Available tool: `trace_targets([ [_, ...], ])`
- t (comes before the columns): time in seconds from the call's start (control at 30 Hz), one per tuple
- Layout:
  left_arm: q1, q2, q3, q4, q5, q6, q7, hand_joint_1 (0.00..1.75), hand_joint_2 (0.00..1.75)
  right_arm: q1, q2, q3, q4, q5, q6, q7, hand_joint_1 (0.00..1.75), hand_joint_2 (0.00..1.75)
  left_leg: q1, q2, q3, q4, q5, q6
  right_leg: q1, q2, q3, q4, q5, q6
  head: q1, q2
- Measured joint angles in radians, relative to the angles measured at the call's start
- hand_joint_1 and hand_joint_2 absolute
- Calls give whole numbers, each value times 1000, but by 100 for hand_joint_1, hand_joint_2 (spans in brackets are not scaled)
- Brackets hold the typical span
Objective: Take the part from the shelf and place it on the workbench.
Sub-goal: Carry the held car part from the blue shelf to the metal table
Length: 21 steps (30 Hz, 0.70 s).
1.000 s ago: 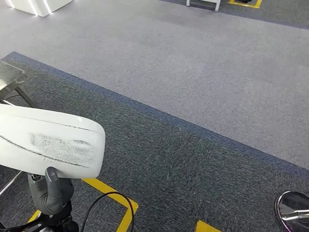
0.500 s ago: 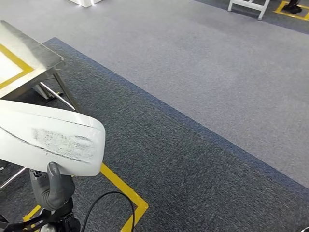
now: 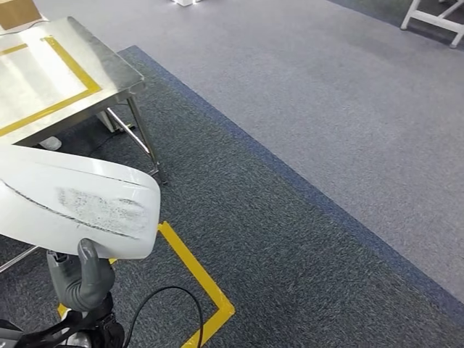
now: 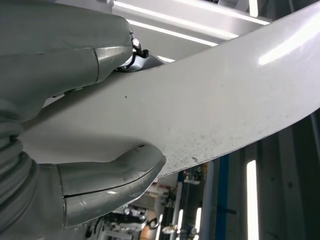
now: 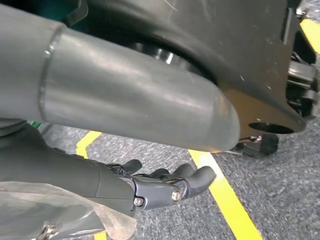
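Observation:
A long white curved part point(image 3: 71, 203) with a scuffed grey patch lies across the lower left of the head view. My left hand point(image 3: 82, 279) grips it from below. In the left wrist view the thumb point(image 4: 109, 180) and fingers point(image 4: 68, 55) clamp the part point(image 4: 211, 105) from both sides. The steel workbench point(image 3: 109, 69), marked with yellow tape, stands at the upper left, beyond the part. My right hand point(image 5: 158, 185) hangs low over the carpet, fingers stretched out with nothing in them.
Yellow floor tape point(image 3: 197, 275) forms a corner just right of the part, and a black cable point(image 3: 164, 304) loops beside my left arm. A brown board point(image 3: 19, 11) lies on the workbench's far end. Pale grey carpet point(image 3: 328, 87) spreads to the right, with a white frame point(image 3: 432, 18) far off.
The whole view has swung, so the camera has turned: the workbench has come in from the left and now shows its top. The part stays held in my left hand.

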Motion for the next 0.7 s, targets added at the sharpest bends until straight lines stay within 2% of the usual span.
trace_targets([
  [0.07,0,1,-1,0,-3,12,-4,175,175,0,1,-2,0,0,1,0,0,0,0,-26,-1,-7,2,10,1,-16,11,-5,-6,10,-1,0],
  [0.1,0,2,0,0,-6,22,-9,175,175,0,1,-2,-1,0,1,0,0,0,4,-39,1,-12,4,16,-1,0,13,-2,-13,15,1,0],
  [0.13,0,3,0,0,-8,32,-13,175,175,0,1,-3,-1,0,1,-1,0,0,7,-54,4,-17,8,22,-3,27,5,20,-29,18,3,0],
  [0.2,2,4,5,-1,-6,46,-19,175,175,2,1,-5,-2,-1,2,-4,0,0,11,-81,7,-22,10,31,-6,92,-47,126,-83,21,10,0],
  [0.23,5,5,11,-3,-2,50,-19,175,175,4,1,-7,-2,-1,2,-5,0,0,11,-96,7,-22,9,33,-6,105,-87,197,-108,22,11,0],
  [0.27,10,7,20,-5,0,52,-20,175,175,6,1,-8,-2,-1,3,-5,0,0,10,-111,8,-21,8,34,-6,110,-123,252,-120,23,12,0],
  [0.3,15,9,31,-7,2,52,-20,175,175,8,1,-9,-2,-1,4,-5,0,0,10,-128,9,-21,7,34,-6,112,-146,276,-112,23,12,0],
  [0.33,19,12,42,-10,3,51,-20,175,175,10,1,-9,-2,-1,5,-5,0,0,10,-145,12,-21,6,33,-6,114,-150,259,-82,22,12,0],
  [0.37,22,14,51,-14,4,50,-20,175,175,11,1,-10,-2,-1,6,-5,0,0,11,-162,15,-20,4,31,-7,121,-136,205,-37,21,12,0],
  [0.4,24,16,57,-17,5,49,-20,175,175,12,1,-10,-2,-1,7,-5,0,0,12,-178,19,-19,1,28,-9,140,-112,137,5,20,12,0],
  [0.43,25,18,62,-19,6,49,-20,175,175,12,1,-10,-2,-1,8,-5,0,0,12,-193,19,-16,-2,24,-12,165,-88,74,33,18,11,0],
  [0.47,27,19,66,-22,6,48,-20,175,175,13,1,-10,-2,-1,9,-5,0,0,13,-206,18,-14,-4,18,-13,187,-69,32,46,15,11,0],
  [0.5,28,20,70,-24,6,48,-20,175,175,13,1,-10,-2,-1,10,-5,0,0,15,-218,15,-12,-4,12,-13,201,-58,14,45,12,11,0],
  [0.53,31,22,74,-26,6,47,-20,175,175,13,1,-10,-2,-1,11,-5,0,0,17,-230,12,-13,-3,5,-12,201,-52,8,42,7,11,0],
  [0.57,33,23,77,-27,6,47,-20,175,175,13,1,-10,-2,-1,11,-6,0,0,20,-240,10,-14,-1,-2,-11,189,-47,6,43,2,11,0],
  [0.6,35,23,79,-27,5,47,-20,175,175,12,1,-10,-2,1,11,-6,0,0,21,-232,8,-9,-4,-8,-11,177,-43,2,44,-5,10,0],
  [0.63,34,24,80,-27,3,48,-20,175,175,12,1,-10,-3,3,12,-6,0,0,20,-211,0,8,-15,-12,-11,162,-39,-2,45,-11,8,0],
  [0.7,29,26,84,-26,-4,54,-20,175,175,12,0,-10,-4,14,17,-5,0,0,18,-144,-45,103,-64,-20,-9,130,-31,-7,42,-22,5,0],
])
